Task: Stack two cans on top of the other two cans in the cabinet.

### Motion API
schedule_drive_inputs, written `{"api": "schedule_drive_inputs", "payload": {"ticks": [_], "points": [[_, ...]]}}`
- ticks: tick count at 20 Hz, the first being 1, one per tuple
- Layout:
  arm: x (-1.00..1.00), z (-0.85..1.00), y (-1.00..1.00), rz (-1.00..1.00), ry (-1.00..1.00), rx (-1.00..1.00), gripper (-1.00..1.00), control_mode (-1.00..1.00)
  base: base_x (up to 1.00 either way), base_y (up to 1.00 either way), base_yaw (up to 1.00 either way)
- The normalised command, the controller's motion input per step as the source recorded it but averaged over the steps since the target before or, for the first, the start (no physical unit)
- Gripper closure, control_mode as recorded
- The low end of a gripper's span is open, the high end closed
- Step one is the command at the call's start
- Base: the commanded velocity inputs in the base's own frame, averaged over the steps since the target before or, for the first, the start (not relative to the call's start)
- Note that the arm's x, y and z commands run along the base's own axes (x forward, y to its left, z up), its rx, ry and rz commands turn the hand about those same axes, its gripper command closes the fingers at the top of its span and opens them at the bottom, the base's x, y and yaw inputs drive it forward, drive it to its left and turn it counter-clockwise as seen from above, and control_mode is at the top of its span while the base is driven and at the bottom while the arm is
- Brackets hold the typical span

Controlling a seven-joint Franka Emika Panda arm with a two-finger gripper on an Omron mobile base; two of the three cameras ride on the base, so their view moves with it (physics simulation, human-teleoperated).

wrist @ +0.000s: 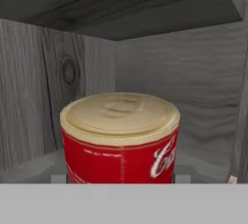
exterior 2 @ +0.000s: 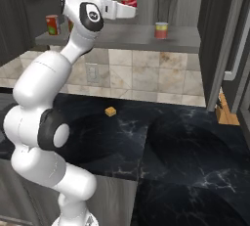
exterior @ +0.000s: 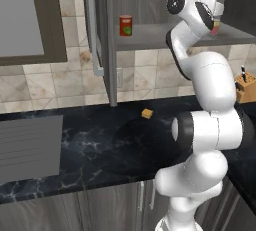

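Gripper clamped on red can above grey shelf; black marble counter below.

— Any writing you can make out?
— Only on the red can close up in the hand view. White cursive script runs along its right side, starting with what looks like a capital "C" and part of the next letter. The rest curves out of sight, so no whole word can be read.
— And the can with the green patch on the cabinet shelf?
— Too small; the patch shows no legible letters.
— The pale can with the red band?
— Same thing, nothing readable on it from the right base view.
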Motion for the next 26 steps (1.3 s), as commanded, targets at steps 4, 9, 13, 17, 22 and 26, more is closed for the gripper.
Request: {"api": "schedule_drive_inputs", "payload": {"ticks": [4,9,13,17,22,26], "points": [[-0.05,0.03,-0.43,-0.20,0.03,0.00,1.00,-1.00,0.00,0.00,0.00],[0.00,0.00,-0.39,-0.16,0.03,0.00,1.00,-1.00,0.00,0.00,0.00],[0.00,0.00,-0.36,-0.12,0.02,0.00,1.00,-1.00,0.00,0.00,0.00],[0.00,-0.02,-0.29,-0.09,0.05,0.03,1.00,-1.00,0.00,0.00,0.00],[0.04,-0.08,-0.12,-0.02,0.01,0.09,1.00,-1.00,0.00,0.00,0.00],[0.07,-0.06,-0.16,0.00,0.00,0.11,1.00,-1.00,0.00,0.00,0.00]]}}
